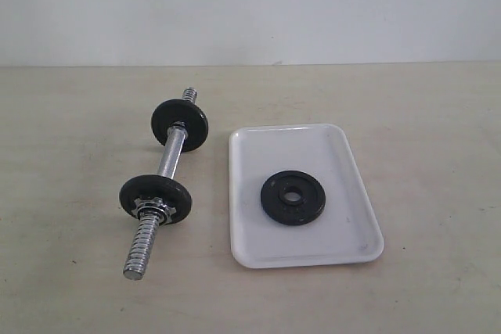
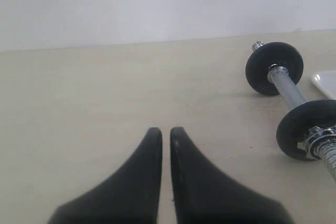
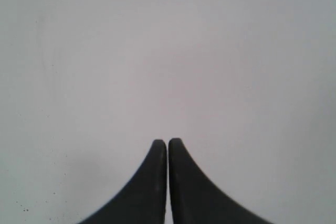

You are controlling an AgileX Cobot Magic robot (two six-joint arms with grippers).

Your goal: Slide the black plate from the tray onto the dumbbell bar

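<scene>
The black plate point(image 1: 293, 197) lies flat near the middle of the white tray point(image 1: 258, 248). Left of the tray the dumbbell bar point(image 1: 171, 158) lies on the table, with one black disc point(image 1: 180, 123) at its far end and another point(image 1: 155, 197) behind a chrome star nut point(image 1: 150, 210); its near threaded end point(image 1: 139, 252) is bare. Neither gripper shows in the exterior view. My left gripper point(image 2: 165, 132) is shut and empty above the bare table, with the dumbbell bar point(image 2: 286, 87) off to one side. My right gripper point(image 3: 167, 142) is shut, facing a blank pale surface.
A pale wall point(image 1: 250, 5) rises behind the beige table point(image 1: 423, 115). A corner of the tray point(image 2: 325, 83) peeks into the left wrist view beyond the bar.
</scene>
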